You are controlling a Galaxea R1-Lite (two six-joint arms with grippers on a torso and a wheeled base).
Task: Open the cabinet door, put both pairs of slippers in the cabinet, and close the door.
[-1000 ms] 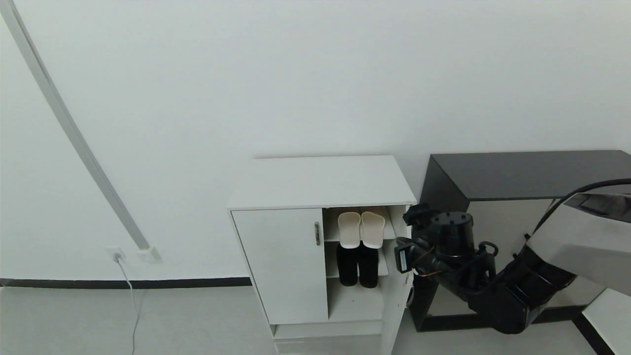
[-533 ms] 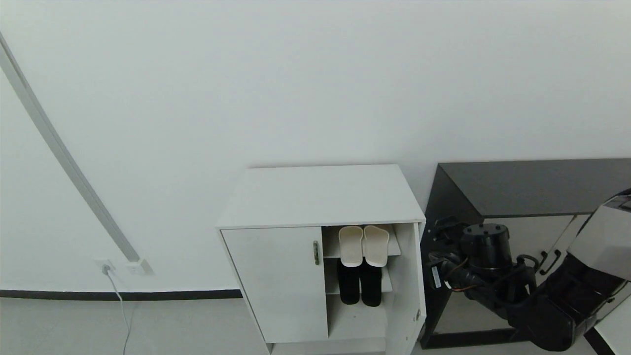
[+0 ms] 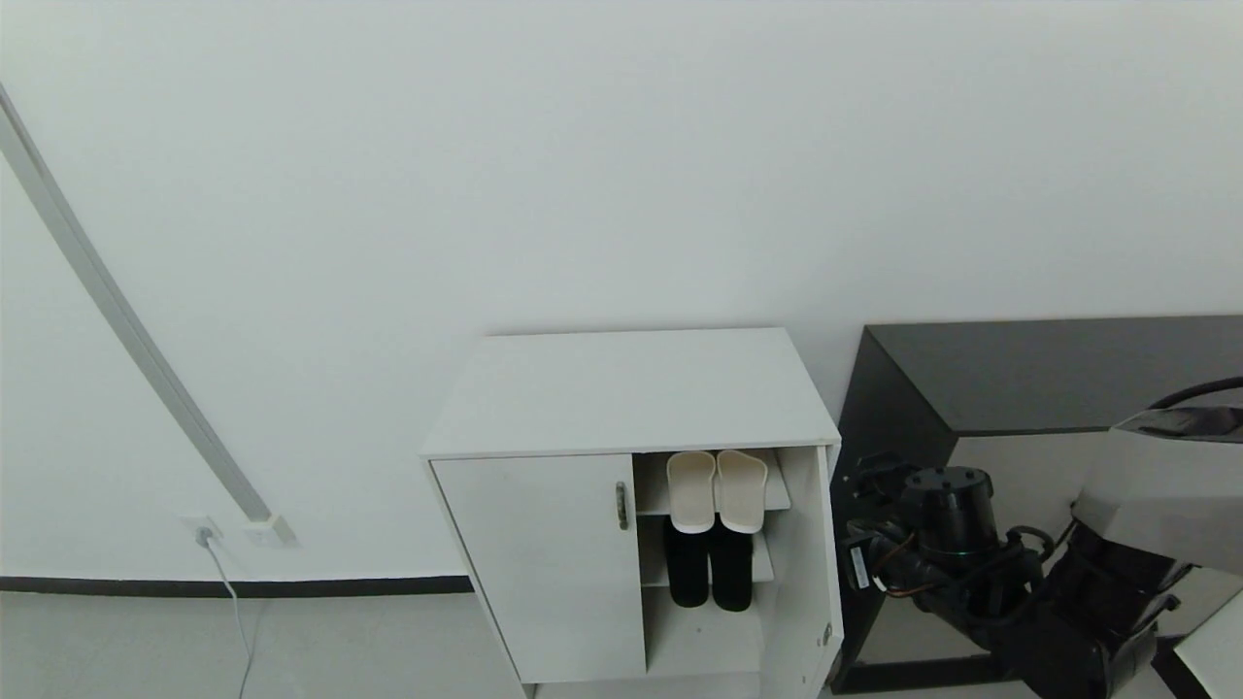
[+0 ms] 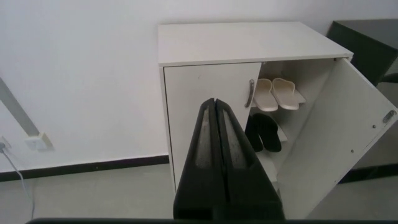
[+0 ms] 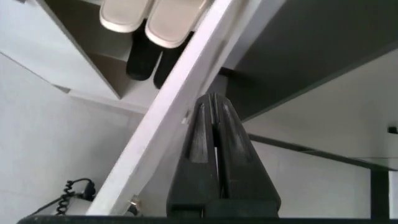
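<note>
The white cabinet (image 3: 631, 388) stands against the wall, its left door (image 3: 534, 563) closed and its right door (image 3: 801, 582) swung open. A white pair of slippers (image 3: 717, 490) lies on the top shelf, and a black pair (image 3: 709, 573) on the shelf below. My right arm (image 3: 947, 515) is low beside the outer face of the open door. In the right wrist view my right gripper (image 5: 213, 102) is shut and empty, close to the door's edge (image 5: 186, 87). My left gripper (image 4: 216, 106) is shut and empty, held back in front of the cabinet's closed door (image 4: 205, 99).
A black table (image 3: 1049, 359) stands right of the cabinet, close behind the open door. A wall socket with a cable (image 3: 204, 532) and a slanted grey duct (image 3: 126, 320) are on the wall to the left. Bare floor (image 4: 93, 193) lies in front.
The head view has shifted, so the cabinet sits lower in the picture. My right arm has moved from the open door's edge to its outer side, farther right.
</note>
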